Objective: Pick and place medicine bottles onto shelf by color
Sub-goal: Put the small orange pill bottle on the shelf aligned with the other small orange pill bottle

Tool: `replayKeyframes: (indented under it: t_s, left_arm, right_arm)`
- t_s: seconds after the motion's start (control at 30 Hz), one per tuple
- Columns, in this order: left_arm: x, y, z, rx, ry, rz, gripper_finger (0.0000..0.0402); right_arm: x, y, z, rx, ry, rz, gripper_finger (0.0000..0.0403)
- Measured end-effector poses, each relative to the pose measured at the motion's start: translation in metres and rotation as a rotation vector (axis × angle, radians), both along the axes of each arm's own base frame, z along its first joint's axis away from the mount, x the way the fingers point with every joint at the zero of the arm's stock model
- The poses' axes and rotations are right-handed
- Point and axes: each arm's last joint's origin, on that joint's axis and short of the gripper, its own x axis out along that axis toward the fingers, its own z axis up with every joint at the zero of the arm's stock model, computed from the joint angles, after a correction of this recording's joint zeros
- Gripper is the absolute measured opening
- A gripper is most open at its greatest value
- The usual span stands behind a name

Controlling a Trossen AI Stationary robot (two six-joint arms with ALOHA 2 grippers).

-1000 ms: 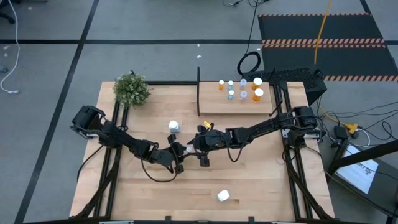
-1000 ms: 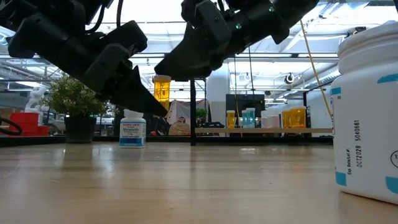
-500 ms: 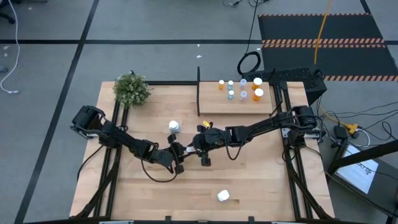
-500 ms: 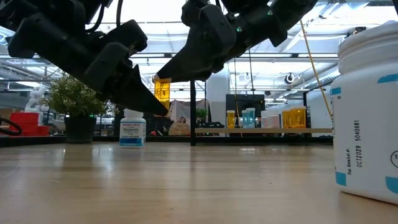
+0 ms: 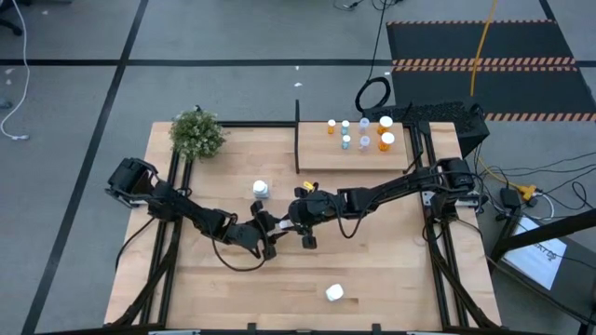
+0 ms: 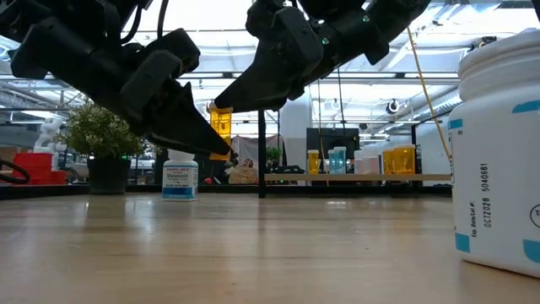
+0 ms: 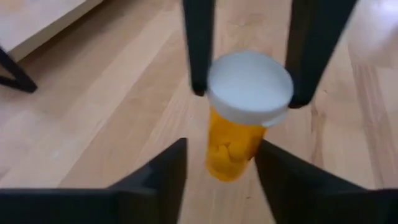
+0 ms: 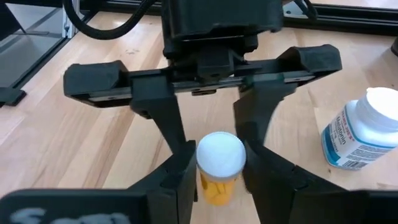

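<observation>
Over the middle of the table (image 5: 391, 270), seen from above, almost nothing has shifted since a second ago. The left claw (image 5: 267, 234) and right claw (image 5: 296, 223) are still nose to nose. A white bottle (image 5: 261, 189) stands just behind them and a second white bottle (image 5: 334, 293) sits near the front edge. The shelf (image 5: 317, 158) at the back already has a small row of bottles (image 5: 363, 135) on it, next to its black post (image 5: 297, 140). A plant (image 5: 197, 134) is off in the far left corner.

Down at table level, the orange bottle (image 6: 221, 122) hangs in the air between the two claw tips. The left tips look slightly more spread than before. The second white bottle (image 6: 498, 152) blocks the right edge of the shot.

From the left wrist, the left claw's own fingers (image 7: 165, 171) sit on either side of the orange bottle (image 7: 233, 149) with a gap, so that claw is loose and not pinching. The right claw's fingers (image 7: 198, 43) press on both sides of the white cap (image 7: 250, 84).

From the right wrist, the right claw (image 8: 217, 171) is clamped on the orange bottle. The left claw's fingers (image 8: 171, 121) come in from the opposite side.
</observation>
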Motion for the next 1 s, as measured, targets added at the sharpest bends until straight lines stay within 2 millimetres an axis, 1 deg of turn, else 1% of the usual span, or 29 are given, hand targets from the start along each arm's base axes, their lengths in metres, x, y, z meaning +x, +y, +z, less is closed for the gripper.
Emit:
replayKeyframes:
  t_s: [0.2,0.3,0.37,0.5,0.67,0.77,0.93,1.0]
  left_arm:
    - [-0.001,-0.002,-0.001,-0.051,-0.012,0.041,0.0309]
    - [-0.003,-0.007,-0.001,-0.064,-0.011,0.032,0.0349]
    - [-0.004,-0.01,-0.001,-0.081,-0.015,0.032,0.0362]
    - [-0.006,-0.015,0.0,-0.127,-0.035,0.051,0.036]
    - [-0.008,-0.019,0.0,-0.156,-0.041,0.053,0.0337]
    - [-0.009,-0.021,0.0,-0.156,-0.04,0.046,0.0321]
    - [-0.01,-0.023,0.0,-0.155,-0.04,0.04,0.0299]
    - [-0.01,-0.023,-0.001,-0.155,-0.039,0.04,0.0294]
  right_arm:
    - [-0.002,-0.001,0.001,-0.002,0.021,-0.002,0.0118]
    - [-0.006,-0.004,0.01,-0.002,0.022,-0.008,0.0118]
    - [-0.011,-0.007,0.018,-0.004,0.032,-0.015,0.0118]
    - [-0.02,-0.023,0.04,-0.026,0.007,-0.043,0.0118]
    - [-0.035,-0.056,0.062,-0.043,0.006,-0.127,0.0119]
    - [-0.047,-0.074,0.075,-0.057,0.01,-0.172,0.012]
    - [-0.072,-0.095,0.098,-0.086,0.0,-0.228,0.012]
    - [-0.085,-0.104,0.103,-0.098,-0.013,-0.256,0.012]
